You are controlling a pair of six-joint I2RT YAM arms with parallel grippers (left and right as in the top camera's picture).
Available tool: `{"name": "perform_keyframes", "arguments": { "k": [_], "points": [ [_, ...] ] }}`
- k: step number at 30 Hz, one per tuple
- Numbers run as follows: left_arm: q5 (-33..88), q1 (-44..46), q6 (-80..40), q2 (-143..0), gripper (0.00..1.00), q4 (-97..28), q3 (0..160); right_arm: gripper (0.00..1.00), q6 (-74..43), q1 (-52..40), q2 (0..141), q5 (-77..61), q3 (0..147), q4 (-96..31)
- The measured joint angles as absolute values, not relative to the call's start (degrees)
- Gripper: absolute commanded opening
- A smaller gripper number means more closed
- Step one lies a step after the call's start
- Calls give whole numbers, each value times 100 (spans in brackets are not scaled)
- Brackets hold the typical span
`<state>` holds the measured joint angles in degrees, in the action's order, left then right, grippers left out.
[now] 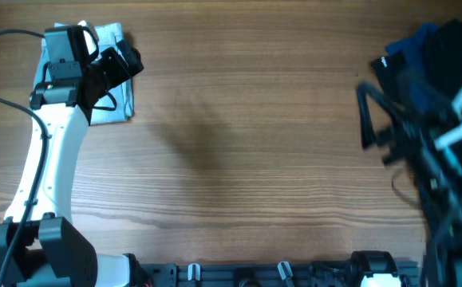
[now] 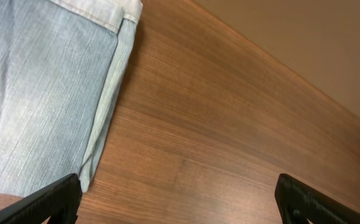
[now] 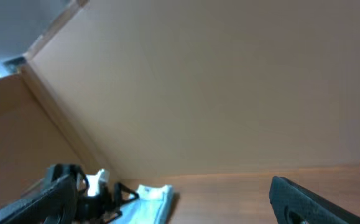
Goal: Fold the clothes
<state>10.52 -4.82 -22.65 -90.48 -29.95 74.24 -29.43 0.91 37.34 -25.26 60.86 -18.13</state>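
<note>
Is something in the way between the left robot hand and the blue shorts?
No, nothing I can see. The left gripper is open above the folded shorts, with only air between them.

The shorts at the table's far left corner are faded denim cloth, matt and finely ribbed. The table is smooth brown wood grain with a soft sheen. The left arm looks like glossy white plastic.

denim shorts | light blue, faded | folded flat, layered edges | far-left corner of table
</note>
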Motion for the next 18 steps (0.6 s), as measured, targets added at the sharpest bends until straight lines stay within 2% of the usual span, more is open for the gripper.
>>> {"name": "perform_keyframes", "arguments": {
  "k": [2, 7, 12, 18],
  "points": [
    [1050, -482, -2265, -9048, 100, -3002, 7424, 99, -2921, 91, 3068, -2169, 5802, -2228],
    [1052, -482, -2265, -9048, 100, -3004, 7424, 100, -2902, 91, 1577, -1634, 4178, -2139],
    [1052, -482, -2265, -9048, 100, -3002, 7424, 100, -2902, 91, 392, -1474, 2578, -934],
    [1050, -482, -2265, -9048, 100, -3002, 7424, 100, -2899, 91, 115, -1313, 1232, 287]
  ]
}}
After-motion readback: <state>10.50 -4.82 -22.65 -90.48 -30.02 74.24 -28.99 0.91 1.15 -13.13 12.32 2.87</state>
